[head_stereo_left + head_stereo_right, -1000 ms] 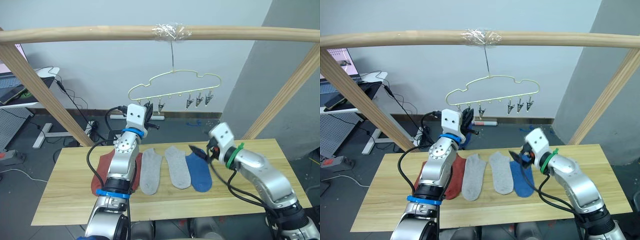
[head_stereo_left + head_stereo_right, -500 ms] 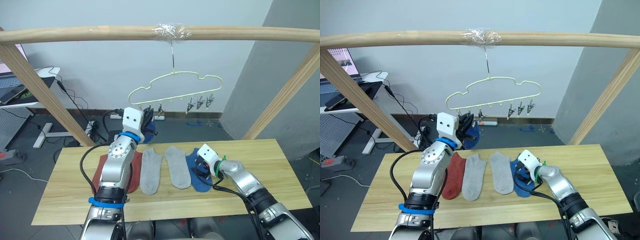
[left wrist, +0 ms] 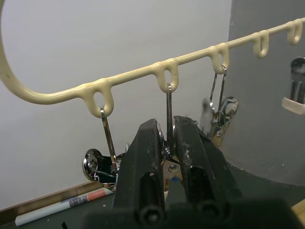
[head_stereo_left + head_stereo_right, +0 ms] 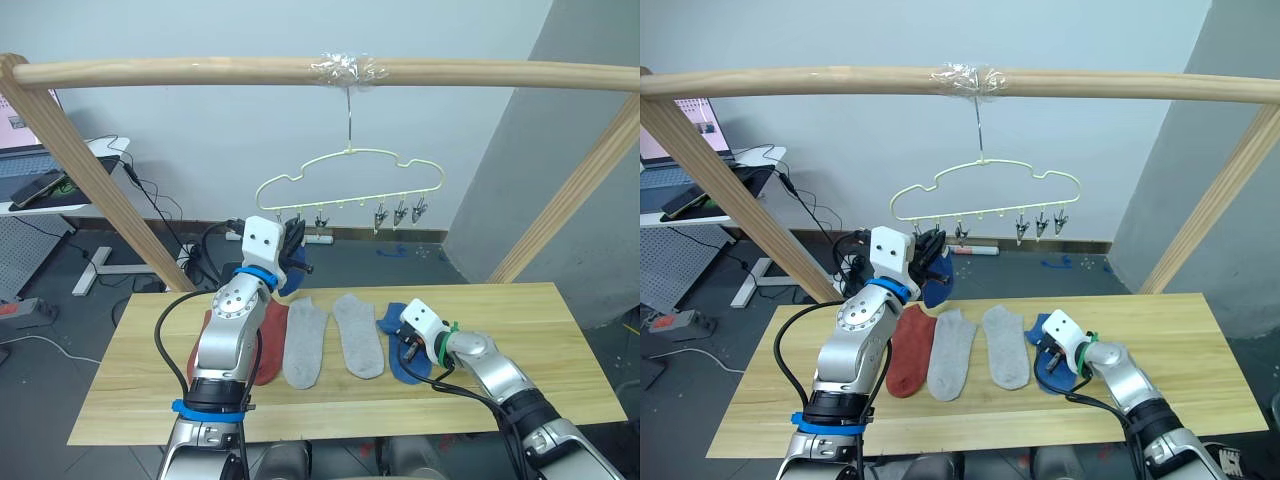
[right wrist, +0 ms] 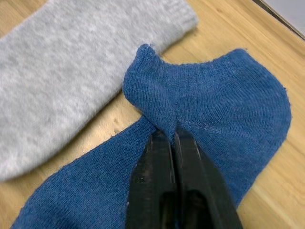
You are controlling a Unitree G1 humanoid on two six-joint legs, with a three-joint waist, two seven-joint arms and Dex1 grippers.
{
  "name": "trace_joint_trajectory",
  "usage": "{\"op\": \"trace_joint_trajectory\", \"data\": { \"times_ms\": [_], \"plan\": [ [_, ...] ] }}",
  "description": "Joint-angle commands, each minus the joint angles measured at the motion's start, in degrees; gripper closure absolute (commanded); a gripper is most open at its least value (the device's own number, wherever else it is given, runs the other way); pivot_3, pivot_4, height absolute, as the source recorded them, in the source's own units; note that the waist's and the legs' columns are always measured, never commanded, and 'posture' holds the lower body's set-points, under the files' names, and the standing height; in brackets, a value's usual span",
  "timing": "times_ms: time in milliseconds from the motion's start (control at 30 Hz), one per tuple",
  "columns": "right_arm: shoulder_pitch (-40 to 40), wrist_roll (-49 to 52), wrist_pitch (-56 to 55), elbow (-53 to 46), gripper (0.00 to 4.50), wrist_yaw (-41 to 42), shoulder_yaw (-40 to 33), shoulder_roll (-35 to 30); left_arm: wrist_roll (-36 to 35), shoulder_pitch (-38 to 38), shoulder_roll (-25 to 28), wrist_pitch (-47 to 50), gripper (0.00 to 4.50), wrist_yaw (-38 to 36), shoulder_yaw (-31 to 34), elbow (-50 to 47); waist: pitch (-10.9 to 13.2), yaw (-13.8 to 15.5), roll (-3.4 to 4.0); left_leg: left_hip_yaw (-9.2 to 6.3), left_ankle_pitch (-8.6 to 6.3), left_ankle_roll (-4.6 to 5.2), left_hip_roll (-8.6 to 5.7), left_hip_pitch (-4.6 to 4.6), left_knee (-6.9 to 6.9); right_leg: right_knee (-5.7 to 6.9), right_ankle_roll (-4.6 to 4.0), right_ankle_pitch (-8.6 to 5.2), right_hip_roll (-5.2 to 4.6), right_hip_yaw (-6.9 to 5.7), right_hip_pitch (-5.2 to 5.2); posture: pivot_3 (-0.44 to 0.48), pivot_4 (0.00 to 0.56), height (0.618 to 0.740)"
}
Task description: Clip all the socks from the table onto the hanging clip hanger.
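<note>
The pale-yellow clip hanger (image 4: pixel 350 165) hangs from the pole, with a row of grey clips (image 4: pixel 400 212). My left gripper (image 3: pixel 164 126) is raised at its left end, shut on one clip's handles. A blue sock (image 4: pixel 937 285) dangles just below those fingers; what holds it is hidden. On the table (image 4: pixel 150 390) lie two rust-red socks (image 4: pixel 910 350), partly behind my left arm, and two grey socks (image 4: pixel 303 340) (image 4: pixel 358 335). To their right my right gripper (image 5: pixel 170 136) rests low on the other blue sock (image 5: pixel 224 105), shut on a pinched-up fold of it.
A thick wooden pole (image 4: pixel 200 72) spans the top, with slanted legs (image 4: pixel 90 185) (image 4: pixel 565 195) at both sides of the table. Behind on the left stands a desk (image 4: pixel 60 195) with a laptop, and cables lie on the floor. Bare tabletop lies right of the blue sock.
My right gripper came down onto the blue sock and shut on a fold of it. My left gripper stayed on the clip. The camera shifted slightly.
</note>
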Motion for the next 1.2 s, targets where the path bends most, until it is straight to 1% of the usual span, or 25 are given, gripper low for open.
{"op": "trace_joint_trajectory", "data": {
  "times_ms": [33, 200, 267, 300, 400, 500, 667, 833, 1000, 1067, 1200],
  "plan": [
    [2.65, 0.16, 0.35, -5.4, 4.47, 0.38, -2.32, -1.44, -4.55, 0.12, -0.93, 4.37, 4.38, -0.6, 1.55, -2.15, -0.03, 0.03, 0.0, 0.0, 0.0, 0.0, 0.0, 0.0, 0.01, 0.0, 0.0, 0.0, 0.0, 0.0, 0.0, -0.007, 0.1, 0.74],
    [7.22, 1.29, 3.6, -24.34, 4.47, 1.74, -4.06, -4.04, -20.86, -0.87, -4.41, 22.65, 4.38, 0.97, 8.59, -4.28, -0.04, -0.43, 0.01, 0.01, -0.01, 0.0, 0.01, -0.04, 0.01, 0.0, 0.01, -0.01, 0.0, 0.03, -0.03, -0.017, 0.101, 0.74],
    [8.57, 2.95, 6.9, -33.09, 4.47, 2.33, -4.91, -4.17, -29.64, -1.69, -6.58, 29.6, 4.38, 3.85, 13.42, -4.53, -0.07, -0.67, 0.01, 0.0, 0.0, 0.0, 0.04, -0.03, 0.02, 0.02, 0.01, -0.01, 0.0, 0.01, -0.03, -0.017, 0.101, 0.74],
    [8.67, 3.4, 8.33, -36.49, 4.47, 2.25, -5.07, -3.97, -32.97, -2.06, -7.26, 32.28, 4.38, 5.21, 15.35, -4.52, -0.07, -0.76, 0.0, -0.01, -0.01, 0.0, 0.05, 0.0, 0.02, 0.03, 0.02, -0.01, 0.01, 0.0, -0.02, -0.031, 0.106, 0.74],
    [7.63, 4.11, 11.63, -43.15, 4.47, 2.3, -4.84, -3.41, -39.13, -2.85, -7.79, 37.83, 4.38, 8.2, 18.33, -4.62, -0.09, -0.96, -0.02, -0.05, -0.01, 0.0, 0.06, -0.01, 0.1, 0.06, 0.02, -0.01, 0.02, -0.04, 0.0, -0.036, 0.106, 0.74],
    [4.13, 4.46, 14.07, -47.4, 4.47, 1.61, -3.62, -1.16, -45.78, -3.71, -9.07, 41.36, 4.38, 12.03, 21.03, -4.39, -0.09, -1.0, -0.03, -0.07, -0.01, 0.0, 0.03, -0.03, 0.24, 0.05, 0.07, 0.02, 0.03, -0.03, 0.05, -0.039, 0.107, 0.74],
    [0.35, 4.13, 16.97, -49.76, 4.47, 0.47, -2.31, 1.67, -50.91, -3.74, -9.49, 43.39, 4.38, 15.52, 21.22, -4.95, -0.09, -0.77, -0.04, -0.15, -0.02, -0.01, 0.0, -0.04, 0.47, 0.04, 0.09, 0.06, 0.03, -0.09, 0.18, -0.034, 0.108, 0.74],
    [-0.89, 4.41, 18.44, -52.7, 4.47, 0.55, -2.73, 1.79, -54.47, -3.06, -9.33, 43.02, 4.38, 18.34, 21.85, -5.23, -0.09, -0.65, -0.04, -0.15, -0.03, -0.01, -0.03, -0.05, 0.49, 0.01, 0.09, 0.07, 0.02, -0.07, 0.19, -0.032, 0.11, 0.74],
    [-0.69, 5.87, 19.4, -56.16, 4.47, 1.23, -4.64, 0.49, -58.43, -3.24, -8.24, 42.5, 4.38, 20.79, 23.42, -3.75, -0.08, -0.64, -0.05, -0.15, -0.03, -0.01, -0.02, -0.06, 0.48, -0.01, 0.08, 0.06, 0.02, -0.07, 0.18, -0.035, 0.119, 0.74],
    [0.32, 8.24, 19.06, -57.36, 4.47, 1.68, -6.17, 0.74, -59.56, -3.78, -7.89, 42.04, 4.38, 22.14, 23.94, -2.47, -0.08, -0.63, -0.05, -0.14, -0.03, -0.01, -0.02, -0.06, 0.48, -0.01, 0.08, 0.06, 0.02, -0.07, 0.18, -0.04, 0.119, 0.74],
    [2.03, 10.11, 15.84, -57.63, 4.47, 2.81, -7.54, -0.44, -63.36, -4.84, -7.76, 41.68, 4.38, 24.51, 24.72, -0.5, -0.08, -0.45, -0.05, -0.13, -0.04, 0.0, -0.02, -0.06, 0.48, -0.03, 0.08, 0.06, 0.02, -0.06, 0.2, -0.043, 0.12, 0.74]
  ]
}}
